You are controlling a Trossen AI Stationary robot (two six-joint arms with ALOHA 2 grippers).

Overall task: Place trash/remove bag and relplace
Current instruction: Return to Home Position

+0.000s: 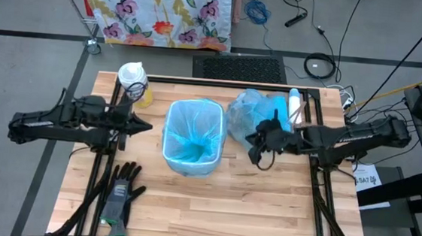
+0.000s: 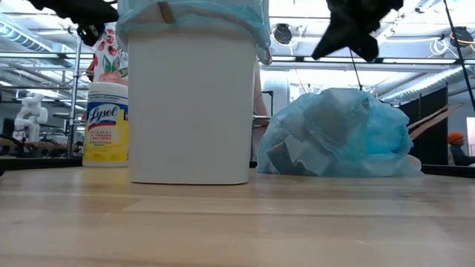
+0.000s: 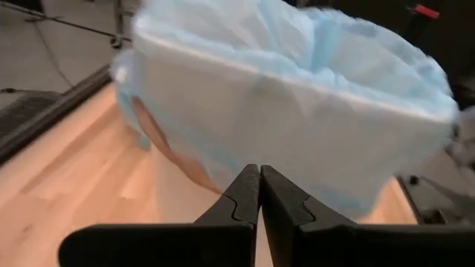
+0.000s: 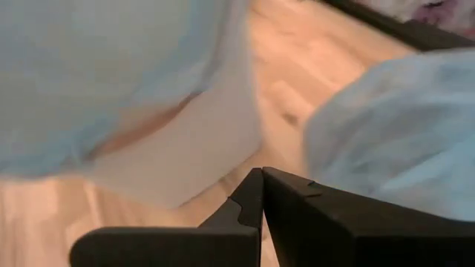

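A white trash bin (image 1: 192, 137) lined with a fresh light-blue bag stands mid-table; in the low view the bin (image 2: 189, 96) rests on its base. Right of it a filled, bunched blue bag (image 1: 251, 112) lies on the table, and pale crumpled shapes show through its wall (image 2: 297, 152). No loose trash scraps show. My left gripper (image 1: 147, 126) hovers shut just left of the bin, seen up close (image 3: 260, 185). My right gripper (image 1: 254, 142) is shut (image 4: 262, 185), raised over the left front part of the filled bag.
A yellow Lysol wipes canister (image 1: 135, 83) stands at the far left, also in the low view (image 2: 104, 122). Black-and-grey gloves (image 1: 120, 194) lie at the near left. A white bottle (image 1: 294, 106) sits right of the filled bag. Bare wood fills the near half of the table (image 1: 249, 211).
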